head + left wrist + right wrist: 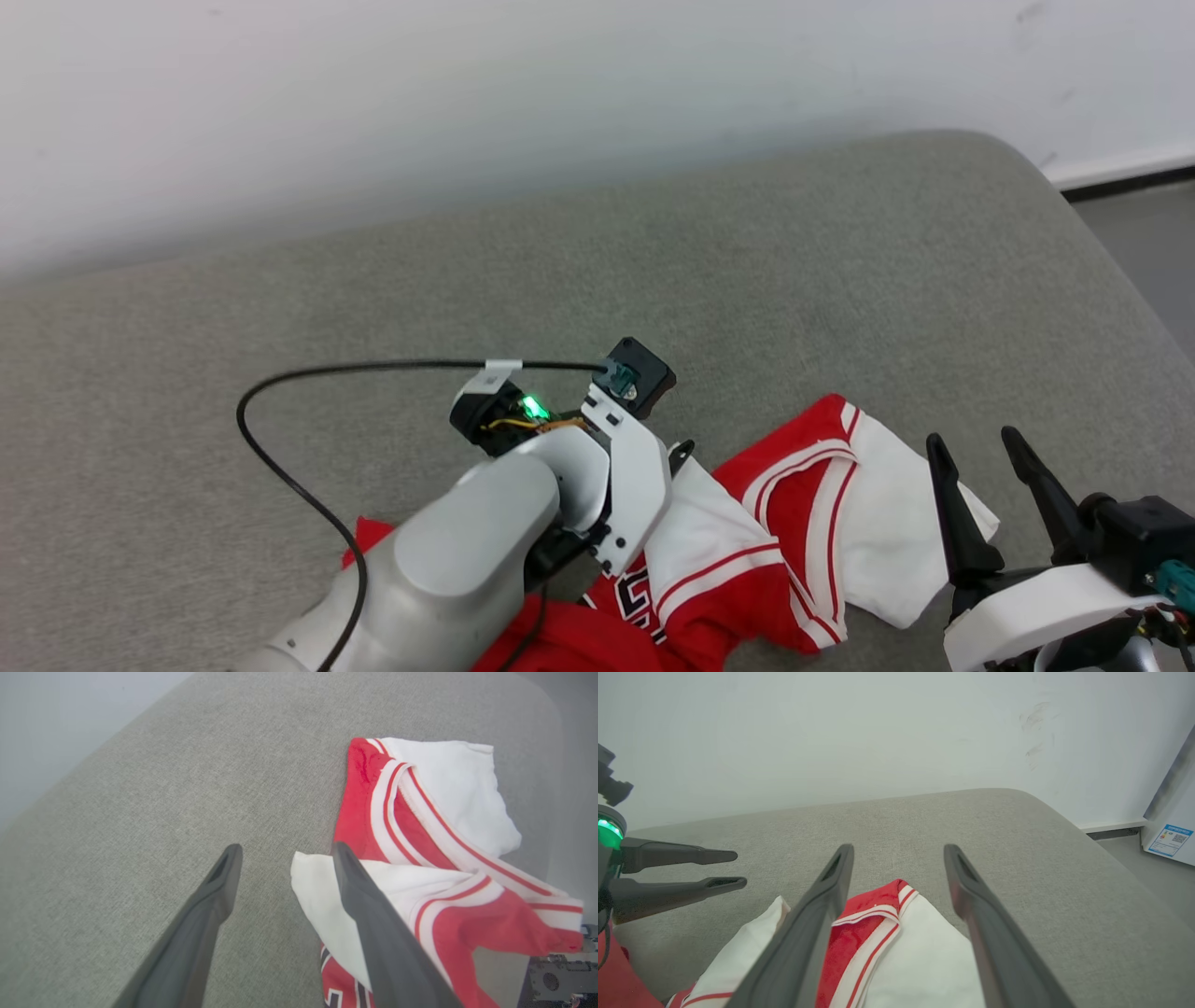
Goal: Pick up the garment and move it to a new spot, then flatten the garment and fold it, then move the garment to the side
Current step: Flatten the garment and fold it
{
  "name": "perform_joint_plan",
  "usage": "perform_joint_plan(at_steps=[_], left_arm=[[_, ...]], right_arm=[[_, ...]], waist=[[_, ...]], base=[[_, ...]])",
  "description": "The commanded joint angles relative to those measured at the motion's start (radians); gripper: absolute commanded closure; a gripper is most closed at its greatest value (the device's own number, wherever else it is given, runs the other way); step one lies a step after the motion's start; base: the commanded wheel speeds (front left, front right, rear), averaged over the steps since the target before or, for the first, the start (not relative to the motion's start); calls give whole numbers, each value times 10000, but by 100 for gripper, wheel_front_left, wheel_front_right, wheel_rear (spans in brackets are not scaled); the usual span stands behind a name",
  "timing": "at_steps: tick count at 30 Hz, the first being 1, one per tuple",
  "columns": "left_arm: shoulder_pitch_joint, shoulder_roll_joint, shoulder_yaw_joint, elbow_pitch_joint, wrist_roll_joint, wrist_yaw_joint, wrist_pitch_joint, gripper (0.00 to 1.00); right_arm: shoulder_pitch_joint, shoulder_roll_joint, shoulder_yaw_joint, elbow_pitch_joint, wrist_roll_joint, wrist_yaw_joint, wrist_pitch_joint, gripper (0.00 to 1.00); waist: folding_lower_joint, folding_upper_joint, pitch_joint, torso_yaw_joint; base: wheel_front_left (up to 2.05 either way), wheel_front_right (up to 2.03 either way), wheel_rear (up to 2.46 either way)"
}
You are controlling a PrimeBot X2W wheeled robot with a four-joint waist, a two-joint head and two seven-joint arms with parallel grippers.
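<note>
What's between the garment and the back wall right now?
Bare grey cushion lies between the garment and the wall, seen in the head view.

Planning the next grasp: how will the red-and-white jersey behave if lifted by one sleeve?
Probably floppy: the jersey lies crumpled in soft folds on the grey cushion, so it should drape. Likely light, the cloth looks thin. Pushed, it would probably bunch, not slide.

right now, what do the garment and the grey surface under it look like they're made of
Garment: soft, matte knit cloth, probably a jersey fabric. It lies limp in rumpled folds, and the striped trim looks sewn on.
Grey surface: matte woven upholstery, seemingly over padding. A fine weave shows in the left wrist view, and the far corner is rounded.
</note>
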State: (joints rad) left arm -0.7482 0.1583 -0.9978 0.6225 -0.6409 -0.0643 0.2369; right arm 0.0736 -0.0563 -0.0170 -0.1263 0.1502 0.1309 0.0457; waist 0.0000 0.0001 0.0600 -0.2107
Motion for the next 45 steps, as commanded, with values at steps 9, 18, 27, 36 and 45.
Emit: perform_joint_plan(at_steps=[9, 18, 27, 36, 45], left_arm=[[-1116, -50, -964, 1410, -266, -630, 1633, 0], [-917, -210, -2276, 2178, -648, -676, 3383, 59], [-1199, -269, -2386, 2471, -586, -544, 2297, 100], [-1277, 244, -974, 2704, -1233, 103, -405, 100], [-52, 1776, 463, 2686, -2388, 946, -1640, 100]], right_arm=[[-524, 59, 12, 397, 255, -3, -483, 0], [-740, 68, 88, 739, 417, -3, -657, 0], [-724, 67, 51, 884, 394, -3, -606, 0], [-293, 65, -187, 802, 242, -3, -308, 0], [124, 65, -401, 542, 177, -3, 49, 0]], waist=[[0, -1, 1234, -681], [0, -1, 1345, -738], [0, -1, 1080, -590], [0, -1, 177, 154], [0, -1, -338, 971]], base=[[0, 0, 0], [0, 0, 0], [0, 0, 0], [0, 0, 0], [0, 0, 0]])
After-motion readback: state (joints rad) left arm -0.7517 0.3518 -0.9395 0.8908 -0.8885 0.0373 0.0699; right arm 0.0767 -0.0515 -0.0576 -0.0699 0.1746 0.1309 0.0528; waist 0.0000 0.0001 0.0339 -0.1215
